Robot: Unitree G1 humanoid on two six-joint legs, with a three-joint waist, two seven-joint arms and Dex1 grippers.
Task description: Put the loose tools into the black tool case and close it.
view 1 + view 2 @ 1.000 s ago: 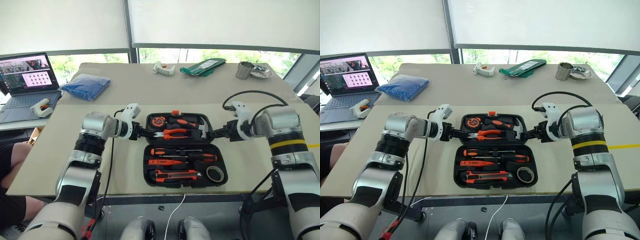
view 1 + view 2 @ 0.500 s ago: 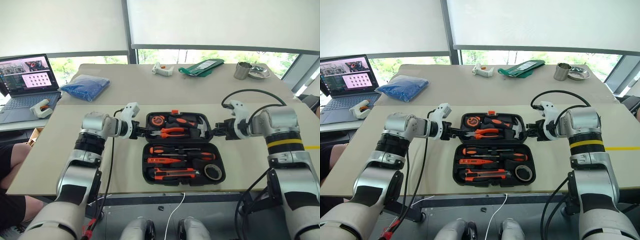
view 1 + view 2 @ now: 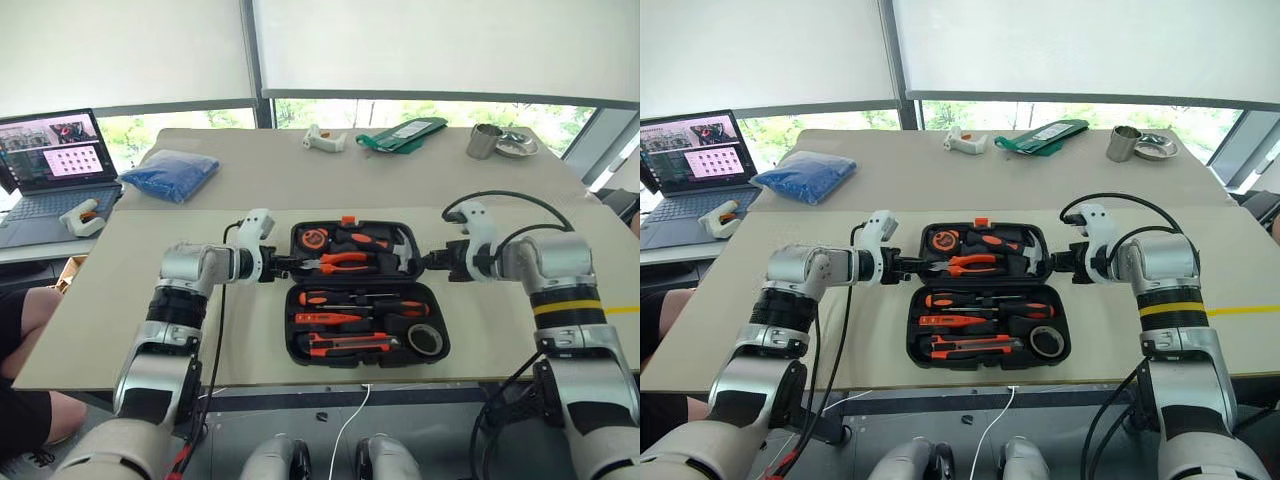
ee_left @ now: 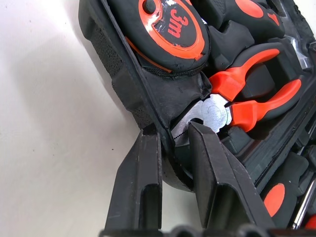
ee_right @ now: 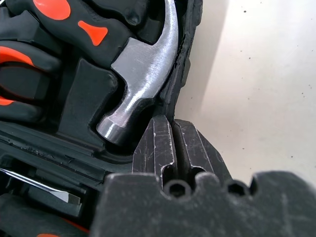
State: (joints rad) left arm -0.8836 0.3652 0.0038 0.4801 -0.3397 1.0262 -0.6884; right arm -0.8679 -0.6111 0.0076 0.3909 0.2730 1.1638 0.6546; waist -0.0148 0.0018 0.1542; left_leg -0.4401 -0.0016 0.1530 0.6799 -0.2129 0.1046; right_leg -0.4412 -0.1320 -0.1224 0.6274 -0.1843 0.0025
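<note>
The black tool case [image 3: 291,340] lies open on the near table. Its near half holds two orange-and-black screwdrivers [image 3: 335,298] [image 3: 405,308], a small orange screwdriver [image 3: 318,320], a utility knife [image 3: 350,343] and a dark tape roll [image 3: 427,340]. The far half carries a tape measure [image 4: 168,29], pliers [image 4: 247,94] and a hammer [image 5: 143,69]. My left gripper [image 3: 288,263] is partly open around the far half's left rim, one finger on each side. My right gripper [image 3: 428,262] is pinched shut on that half's right rim, beside the hammer head.
A laptop [image 3: 60,150] and a white glue gun [image 3: 82,215] sit at the far left. On the back table lie a blue bag [image 3: 170,172], another glue gun [image 3: 325,138], a green packet [image 3: 405,132], a metal cup [image 3: 487,140] and a dish [image 3: 520,145]. A person's leg [image 3: 20,310] shows at left.
The right gripper has closed on the right rim of the case's far half; the left is partly open around the left rim. The hands stay where they were, tilting slightly; the whole view has shifted a little.
</note>
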